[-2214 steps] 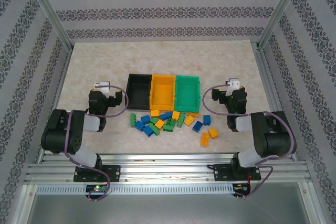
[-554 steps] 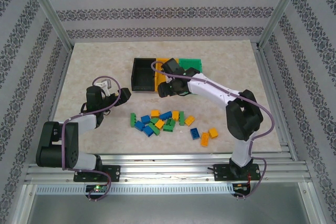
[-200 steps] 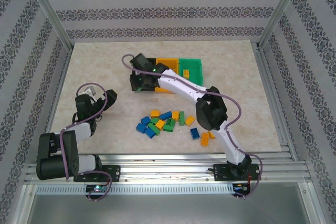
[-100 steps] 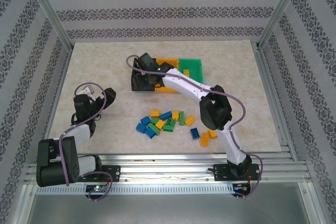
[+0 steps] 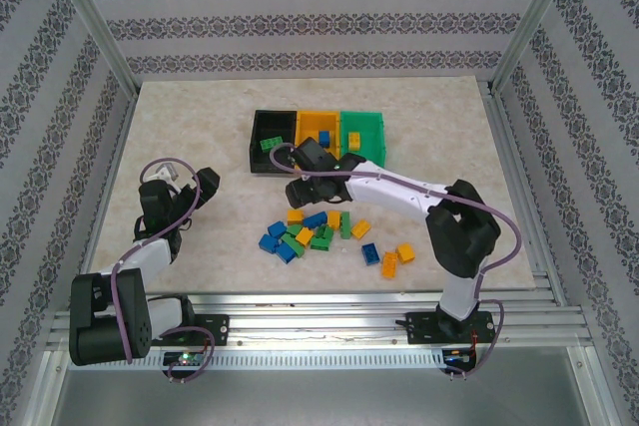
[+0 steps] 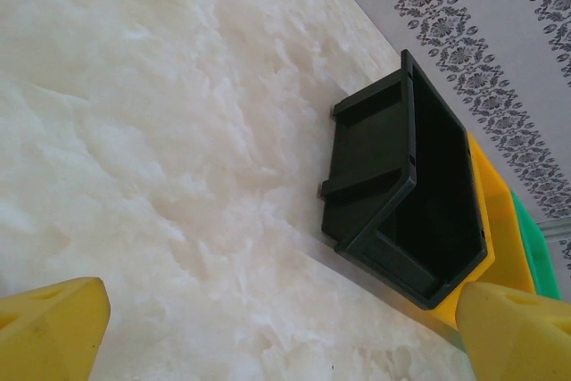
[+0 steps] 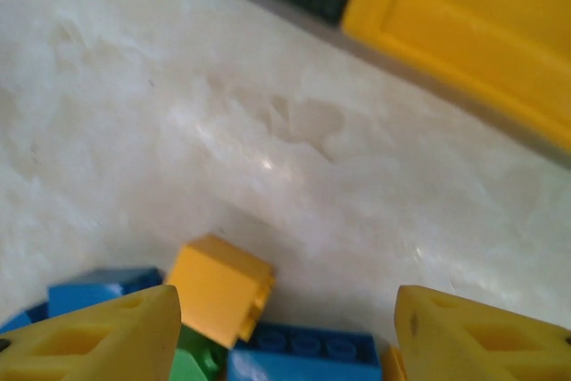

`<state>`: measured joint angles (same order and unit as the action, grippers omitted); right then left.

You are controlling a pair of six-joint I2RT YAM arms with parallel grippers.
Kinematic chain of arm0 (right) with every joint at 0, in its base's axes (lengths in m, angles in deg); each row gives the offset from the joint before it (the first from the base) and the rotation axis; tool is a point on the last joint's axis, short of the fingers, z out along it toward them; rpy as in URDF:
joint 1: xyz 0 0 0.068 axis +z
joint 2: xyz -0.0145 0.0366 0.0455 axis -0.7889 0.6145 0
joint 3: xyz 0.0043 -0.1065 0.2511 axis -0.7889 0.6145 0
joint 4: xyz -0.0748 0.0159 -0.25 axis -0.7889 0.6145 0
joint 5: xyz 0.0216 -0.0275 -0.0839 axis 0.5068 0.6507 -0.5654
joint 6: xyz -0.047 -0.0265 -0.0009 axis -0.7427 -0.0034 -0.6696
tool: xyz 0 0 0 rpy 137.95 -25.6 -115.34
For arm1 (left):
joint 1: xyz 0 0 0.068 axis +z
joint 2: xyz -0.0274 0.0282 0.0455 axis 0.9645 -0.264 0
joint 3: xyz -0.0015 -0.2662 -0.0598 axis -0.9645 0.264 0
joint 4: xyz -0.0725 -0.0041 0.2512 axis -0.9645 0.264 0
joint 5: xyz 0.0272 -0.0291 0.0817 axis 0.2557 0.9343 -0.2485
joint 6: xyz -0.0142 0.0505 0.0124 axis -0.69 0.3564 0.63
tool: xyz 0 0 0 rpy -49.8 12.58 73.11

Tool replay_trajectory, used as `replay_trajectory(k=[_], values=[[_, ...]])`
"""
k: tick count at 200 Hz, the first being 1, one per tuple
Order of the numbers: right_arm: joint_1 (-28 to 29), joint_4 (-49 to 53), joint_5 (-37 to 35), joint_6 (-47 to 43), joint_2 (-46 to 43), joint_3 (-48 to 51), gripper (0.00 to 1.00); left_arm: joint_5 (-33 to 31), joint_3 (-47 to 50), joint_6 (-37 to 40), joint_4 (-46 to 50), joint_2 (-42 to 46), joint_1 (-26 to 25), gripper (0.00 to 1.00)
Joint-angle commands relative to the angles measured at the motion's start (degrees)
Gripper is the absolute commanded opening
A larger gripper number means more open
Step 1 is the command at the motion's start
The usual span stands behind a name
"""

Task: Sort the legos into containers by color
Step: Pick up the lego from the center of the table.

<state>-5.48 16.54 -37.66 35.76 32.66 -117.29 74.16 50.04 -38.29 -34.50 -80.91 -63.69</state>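
In the overhead view, the right claw [image 5: 303, 193] is drawing back from the black bin [image 5: 262, 127], where it was hovering a second ago. It is now hanging over the far edge of the pile of bricks [image 5: 315, 231]. A green brick [image 5: 268, 144] is lying in the black bin just beyond the claw. We are judging that one brick has just been dropped and that the arm is returning for another.

Further to the claw's right, the orange bin [image 5: 318, 117] is holding a blue brick [image 5: 324, 135] and the green bin [image 5: 361, 117] an orange one. Each bin is taking a single colour, but not its own. Most bricks are still lying on the tabletop [image 5: 180, 127]. The left claw [image 5: 200, 184] is waiting well apart from the pile.

In the left wrist view, the left claw [image 6: 285, 327] is standing spread wide with nothing between its fingers. The black bin [image 6: 375, 149] is sitting ahead of it and to its right, well apart.

In the right wrist view, the right claw [image 7: 285, 332] is standing open, gripping nothing and touching nothing. An orange brick [image 7: 219, 287] is lying just below the gap between its fingers, nearer the left one. A second blue brick [image 7: 303, 354] is lying just beside that. The orange bin [image 7: 464, 33] is sitting ahead of the claw.
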Motion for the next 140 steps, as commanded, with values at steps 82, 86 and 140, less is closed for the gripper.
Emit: replay_trajectory(k=[82, 86, 140], values=[[1.41, 10.58, 2.54, -17.53, 3.20, 0.26, 0.64, 2.93, -0.96, -0.10, -1.71, -1.60, -0.99, 1.00], [1.45, 11.90, 0.96, -18.44, 3.57, -0.76, 0.64, 3.22, -1.06, -0.08, -1.78, -1.82, -0.99, 1.00], [1.20, 17.59, 0.29, -29.76, 3.84, -4.14, 0.64, 5.12, -1.49, -0.54, -3.31, -4.00, -1.07, 1.00]])
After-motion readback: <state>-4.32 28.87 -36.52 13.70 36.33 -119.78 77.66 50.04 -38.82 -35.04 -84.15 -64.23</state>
